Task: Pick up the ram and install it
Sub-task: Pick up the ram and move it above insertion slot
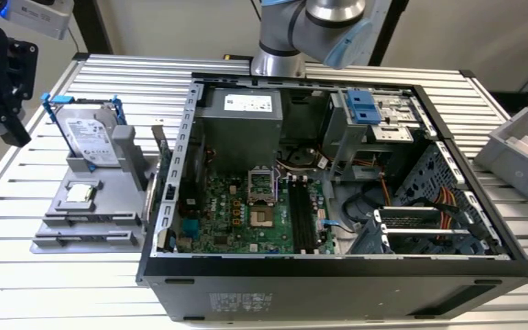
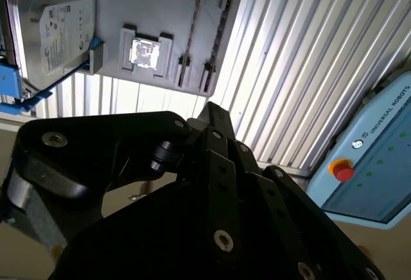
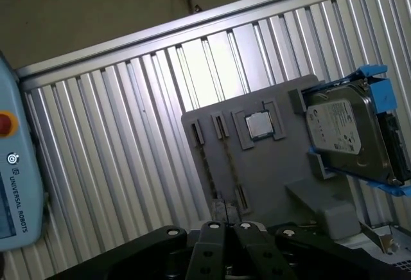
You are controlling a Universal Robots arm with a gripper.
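The ram [image 3: 209, 171] is a thin dark stick seen edge-on, standing in the outer slot of the grey fixture plate [image 3: 257, 177]; in the second wrist view the ram [image 2: 217, 36] lies past the square chip. My gripper [image 1: 14, 135] hangs high over the table edge at the exterior view's left, well apart from the fixture [image 1: 71, 210]. In both wrist views the black fingers [image 3: 214, 228] converge to a tip, so the gripper [image 2: 209, 108] is shut with nothing showing between them. The black memory slots [image 1: 297, 213] lie in the open computer case [image 1: 337, 268].
A silver hard drive [image 1: 94, 137] in a blue frame stands at the back of the fixture, and a square processor chip [image 1: 80, 193] sits in its middle. A pale blue pendant [image 2: 369, 164] with a red button lies beside the table. Grey bins [image 1: 521, 155] stand at the exterior view's right.
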